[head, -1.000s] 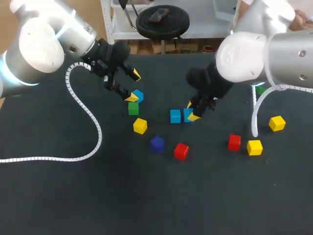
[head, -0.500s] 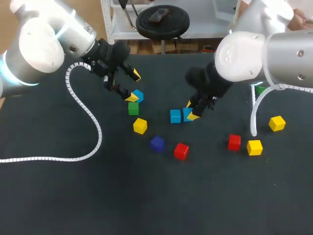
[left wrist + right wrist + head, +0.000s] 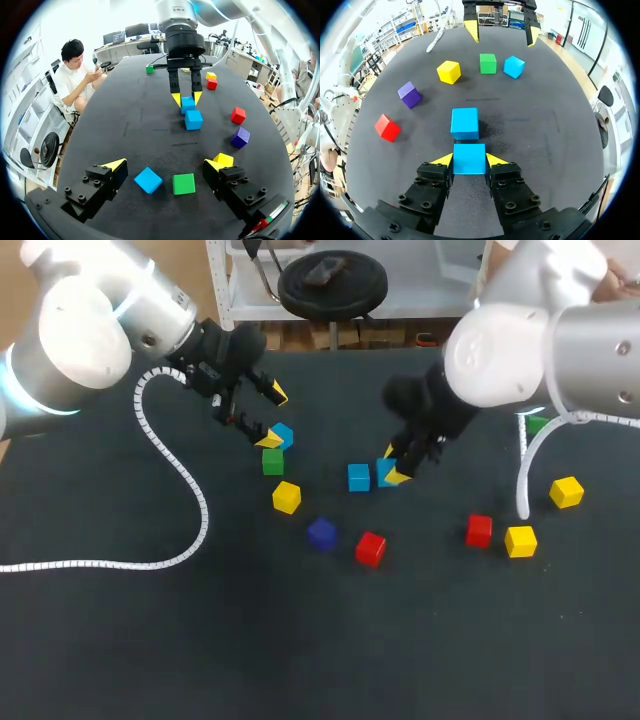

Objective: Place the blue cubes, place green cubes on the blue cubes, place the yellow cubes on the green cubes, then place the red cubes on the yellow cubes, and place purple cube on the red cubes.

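Note:
My right gripper [image 3: 392, 468] is shut on a blue cube [image 3: 469, 158], both yellow tips pressing its sides. A second blue cube [image 3: 465, 123] lies just ahead of it, close by [image 3: 359, 477]. My left gripper [image 3: 270, 416] hangs open over the table's left part, its fingers wide apart [image 3: 165, 165]. A third blue cube [image 3: 148, 180] and a green cube [image 3: 183, 183] lie below and between those fingers, untouched. A yellow cube [image 3: 286, 497], the purple cube [image 3: 321, 533] and a red cube [image 3: 371, 548] lie nearer the front.
On the right lie a red cube [image 3: 479, 530] and two yellow cubes [image 3: 520, 540] [image 3: 566, 491]. A green cube [image 3: 535, 423] shows partly behind my right arm. A white spiral cable [image 3: 150, 562] trails over the left of the dark table [image 3: 300, 650].
My right arm has barely moved, with the blue cube still in its fingers. The left arm and the loose cubes have not moved.

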Controlling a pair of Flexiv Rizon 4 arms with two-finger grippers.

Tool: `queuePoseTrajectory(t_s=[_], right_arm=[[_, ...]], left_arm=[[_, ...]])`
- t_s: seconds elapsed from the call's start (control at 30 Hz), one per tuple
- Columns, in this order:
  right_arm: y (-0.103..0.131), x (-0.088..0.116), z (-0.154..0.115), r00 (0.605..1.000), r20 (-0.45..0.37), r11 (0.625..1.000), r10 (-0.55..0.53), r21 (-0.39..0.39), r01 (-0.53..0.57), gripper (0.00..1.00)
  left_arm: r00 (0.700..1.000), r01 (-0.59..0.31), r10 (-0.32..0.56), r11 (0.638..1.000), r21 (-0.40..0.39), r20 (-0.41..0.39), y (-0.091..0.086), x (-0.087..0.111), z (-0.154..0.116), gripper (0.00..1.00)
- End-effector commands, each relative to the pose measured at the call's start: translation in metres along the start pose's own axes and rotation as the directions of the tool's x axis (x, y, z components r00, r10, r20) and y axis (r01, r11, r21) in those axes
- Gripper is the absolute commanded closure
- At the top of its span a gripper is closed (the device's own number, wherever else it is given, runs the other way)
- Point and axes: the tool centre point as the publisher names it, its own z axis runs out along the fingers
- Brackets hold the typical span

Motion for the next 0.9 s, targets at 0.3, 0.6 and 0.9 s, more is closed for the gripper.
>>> queuePoseTrajectory(t_s=[0.3, 0.6, 0.9], right_arm=[[-0.0024, -0.0004, 0.0068, 1.0, -0.01, 1.0, 0.005, -0.007, -0.005, 1.0], [-0.0026, 0.0018, 0.0074, 1.0, -0.013, 1.0, 0.012, -0.014, -0.012, 0.75], [-0.0022, 0.0009, 0.0072, 1.0, -0.009, 1.0, 0.007, -0.028, -0.007, 0.0]], left_arm=[[1.0, -0.001, 0.001, 1.0, 0.002, 0.0, 0.0008, 0.0006, -0.0001, 0.0], [1.0, -0.001, 0.001, 1.0, 0.002, 0.0, 0.0008, 0.0006, -0.0001, 0.0], [1.0, -0.001, 0.001, 1.0, 0.002, 0.0, 0.0008, 0.0006, -0.0001, 0.0]])
